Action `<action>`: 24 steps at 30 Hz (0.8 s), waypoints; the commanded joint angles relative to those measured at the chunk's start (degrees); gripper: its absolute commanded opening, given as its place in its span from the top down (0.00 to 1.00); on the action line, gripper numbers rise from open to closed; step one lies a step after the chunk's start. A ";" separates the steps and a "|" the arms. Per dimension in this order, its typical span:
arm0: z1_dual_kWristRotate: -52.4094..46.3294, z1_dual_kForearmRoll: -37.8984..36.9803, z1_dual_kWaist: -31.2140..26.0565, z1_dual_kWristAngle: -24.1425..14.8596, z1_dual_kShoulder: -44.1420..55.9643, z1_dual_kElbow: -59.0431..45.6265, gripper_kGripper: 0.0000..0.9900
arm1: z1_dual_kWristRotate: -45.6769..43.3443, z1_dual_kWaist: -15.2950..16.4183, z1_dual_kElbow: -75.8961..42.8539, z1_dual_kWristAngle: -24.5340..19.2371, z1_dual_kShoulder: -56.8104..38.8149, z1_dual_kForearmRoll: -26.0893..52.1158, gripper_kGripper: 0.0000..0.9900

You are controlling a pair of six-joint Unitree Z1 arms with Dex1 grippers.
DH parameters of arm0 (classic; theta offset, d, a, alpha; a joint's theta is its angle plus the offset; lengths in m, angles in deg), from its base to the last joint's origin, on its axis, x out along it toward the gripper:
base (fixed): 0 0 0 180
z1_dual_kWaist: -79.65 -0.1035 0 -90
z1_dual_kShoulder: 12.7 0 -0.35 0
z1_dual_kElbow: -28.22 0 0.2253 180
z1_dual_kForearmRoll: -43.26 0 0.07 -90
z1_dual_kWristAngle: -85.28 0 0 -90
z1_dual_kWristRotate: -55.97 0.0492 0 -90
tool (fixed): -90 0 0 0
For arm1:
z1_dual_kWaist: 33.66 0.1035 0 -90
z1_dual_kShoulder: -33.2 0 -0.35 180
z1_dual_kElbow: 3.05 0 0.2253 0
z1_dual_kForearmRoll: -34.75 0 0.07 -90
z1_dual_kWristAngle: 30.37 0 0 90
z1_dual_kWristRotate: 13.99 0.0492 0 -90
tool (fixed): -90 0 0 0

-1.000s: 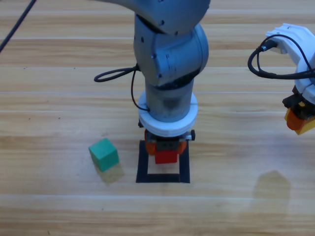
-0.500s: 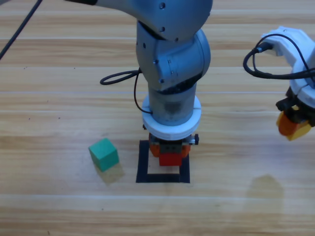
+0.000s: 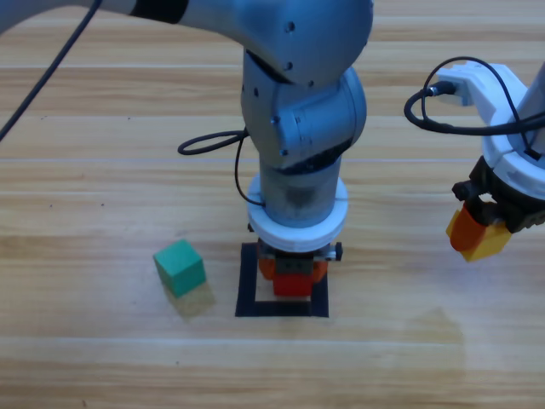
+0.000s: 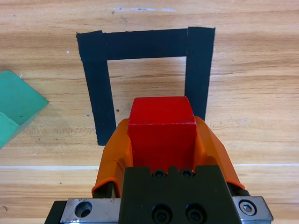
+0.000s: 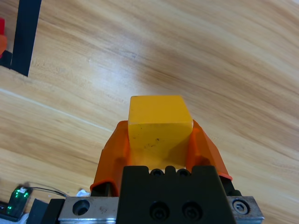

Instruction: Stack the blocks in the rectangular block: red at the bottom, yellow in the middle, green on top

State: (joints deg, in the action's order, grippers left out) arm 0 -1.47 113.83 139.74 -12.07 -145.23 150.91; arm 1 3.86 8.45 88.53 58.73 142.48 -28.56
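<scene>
Red cube [image 4: 161, 128] sits squeezed in the left tool [image 4: 162, 140] over the black tape square [image 4: 102, 88] (partly hidden); right tool [image 5: 159, 140] grips the yellow cube [image 5: 160, 122].

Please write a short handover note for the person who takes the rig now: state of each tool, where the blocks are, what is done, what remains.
Left tool: shut on the red cube, low over the black tape square.
Right tool: shut on the yellow cube, held above the table to the right of the square.
Green cube: on the table, left of the square, apart from it.
Done: red and yellow are picked up.
Left: release red inside the square, set yellow on red, then pick green and put it on top.
</scene>
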 commanded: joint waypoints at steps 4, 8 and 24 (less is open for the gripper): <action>1.10 -0.98 0.29 0.58 -2.73 -1.78 1.00 | -3.53 -3.09 -2.13 2.57 5.85 3.92 0.82; 1.37 -1.24 0.21 0.67 -2.73 -1.78 1.00 | -1.33 -3.09 -2.39 0.90 4.88 3.92 0.81; -1.71 -1.95 -1.29 0.67 -2.47 -2.93 1.00 | 5.35 -3.18 -0.72 -3.41 5.76 4.53 0.81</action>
State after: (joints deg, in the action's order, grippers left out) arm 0 -1.70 112.40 139.63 -11.02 -145.27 149.52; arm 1 8.64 6.49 87.26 55.96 145.78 -24.86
